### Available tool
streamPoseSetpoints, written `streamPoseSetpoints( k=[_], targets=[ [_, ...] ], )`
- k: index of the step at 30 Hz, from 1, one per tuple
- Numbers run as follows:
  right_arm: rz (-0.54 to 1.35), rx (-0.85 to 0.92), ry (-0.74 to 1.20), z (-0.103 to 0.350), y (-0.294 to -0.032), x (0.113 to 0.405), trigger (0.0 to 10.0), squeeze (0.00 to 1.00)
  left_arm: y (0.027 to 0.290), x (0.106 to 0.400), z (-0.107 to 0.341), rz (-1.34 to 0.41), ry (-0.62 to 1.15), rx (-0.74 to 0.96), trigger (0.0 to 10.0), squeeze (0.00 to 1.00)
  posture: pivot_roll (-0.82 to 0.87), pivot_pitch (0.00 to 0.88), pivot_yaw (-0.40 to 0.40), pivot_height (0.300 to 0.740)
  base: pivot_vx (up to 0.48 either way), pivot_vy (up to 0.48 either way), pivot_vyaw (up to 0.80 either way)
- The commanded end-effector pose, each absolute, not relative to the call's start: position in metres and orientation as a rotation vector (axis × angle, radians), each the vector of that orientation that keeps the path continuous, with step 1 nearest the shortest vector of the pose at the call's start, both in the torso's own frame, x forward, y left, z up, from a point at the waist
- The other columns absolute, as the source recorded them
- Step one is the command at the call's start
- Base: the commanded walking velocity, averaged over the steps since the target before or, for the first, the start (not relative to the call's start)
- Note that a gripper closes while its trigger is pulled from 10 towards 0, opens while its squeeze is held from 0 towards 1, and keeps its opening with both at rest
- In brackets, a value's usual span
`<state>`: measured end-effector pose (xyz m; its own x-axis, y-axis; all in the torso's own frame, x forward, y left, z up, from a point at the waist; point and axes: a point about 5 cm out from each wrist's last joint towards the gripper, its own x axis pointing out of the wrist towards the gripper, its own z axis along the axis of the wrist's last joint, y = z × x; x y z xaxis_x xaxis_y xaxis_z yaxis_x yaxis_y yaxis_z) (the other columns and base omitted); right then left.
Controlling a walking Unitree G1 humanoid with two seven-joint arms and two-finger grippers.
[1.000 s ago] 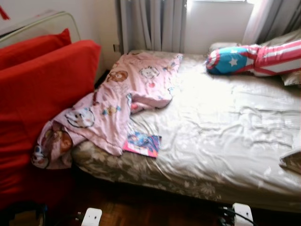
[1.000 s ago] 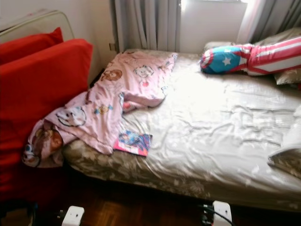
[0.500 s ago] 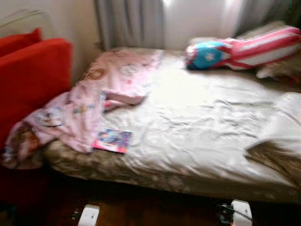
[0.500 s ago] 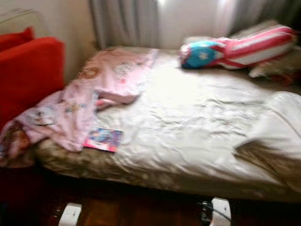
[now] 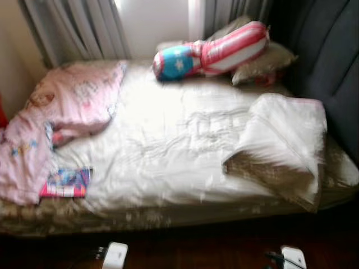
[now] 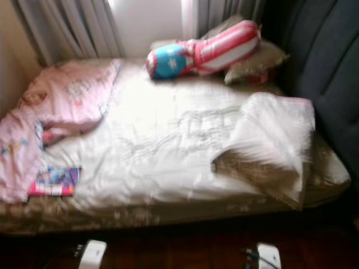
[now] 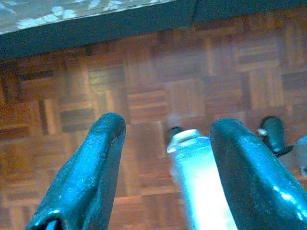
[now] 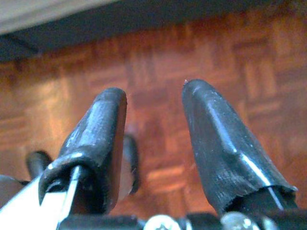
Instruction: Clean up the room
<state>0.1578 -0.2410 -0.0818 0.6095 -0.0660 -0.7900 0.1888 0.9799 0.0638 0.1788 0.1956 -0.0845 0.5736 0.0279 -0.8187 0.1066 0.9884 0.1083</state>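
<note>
Down at floor level, both arms are just hanging idle over the parquet floor (image 7: 144, 96). The left gripper (image 7: 165, 158) has its two black fingers spread apart with nothing between them, and the right gripper (image 8: 153, 139) is the same deal, fingers apart and empty. Both wrist cams look along the fingers at wood, with the edge of the bed frame just beyond.

Up and ahead of the grippers is the bed (image 5: 168, 218), and that's where the mess is. Nearest the left gripper, right at the front edge of the mattress, a colourful book (image 5: 66, 183) lies flat, its long side running roughly along the bed edge. A pink cartoon blanket (image 5: 56, 112) is touching it, maybe overlapping a corner, and it's rumpled from there back toward the curtains (image 5: 73, 28).

On the right gripper's side there's a folded white quilt (image 5: 283, 140) with a patterned underside, sitting near the dark headboard (image 5: 331, 67). Farthest off, a striped star cushion (image 5: 213, 53) leans on a beige pillow (image 5: 263, 59).

My guess is the book or blanket comes first, and the left arm is clearly closer to both. Everything's a bit blurry, so the robot probably needs to settle and step in before reaching.
</note>
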Motion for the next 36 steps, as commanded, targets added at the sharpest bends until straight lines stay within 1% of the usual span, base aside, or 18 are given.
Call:
streamPoseSetpoints(
  k=[1,6,14,36],
  targets=[
    [-0.147,0.163,0.895,-0.0820,-0.2361,0.1605,10.0,0.00,0.2048,0.1742,-0.0852,-0.029,0.975,0.171,10.0,0.00,-0.07,0.000,-0.001,0.722,0.000,-0.356,0.00],
    [-0.148,0.165,0.898,-0.0822,-0.2356,0.1606,10.0,0.00,0.2052,0.1746,-0.0850,-0.029,0.975,0.172,10.0,0.00,-0.07,0.000,0.000,0.722,0.000,-0.354,0.00],
    [-0.148,0.166,0.892,-0.0821,-0.2357,0.1604,10.0,0.00,0.2052,0.1739,-0.0853,-0.029,0.976,0.172,10.0,0.00,-0.07,0.000,-0.002,0.722,0.000,-0.338,-0.53],
    [-0.134,0.155,0.892,-0.0822,-0.2349,0.1601,10.0,0.00,0.2045,0.1722,-0.0862,-0.022,0.982,0.135,10.0,0.00,-0.08,0.000,-0.003,0.722,0.000,0.000,0.00]
  ],
)
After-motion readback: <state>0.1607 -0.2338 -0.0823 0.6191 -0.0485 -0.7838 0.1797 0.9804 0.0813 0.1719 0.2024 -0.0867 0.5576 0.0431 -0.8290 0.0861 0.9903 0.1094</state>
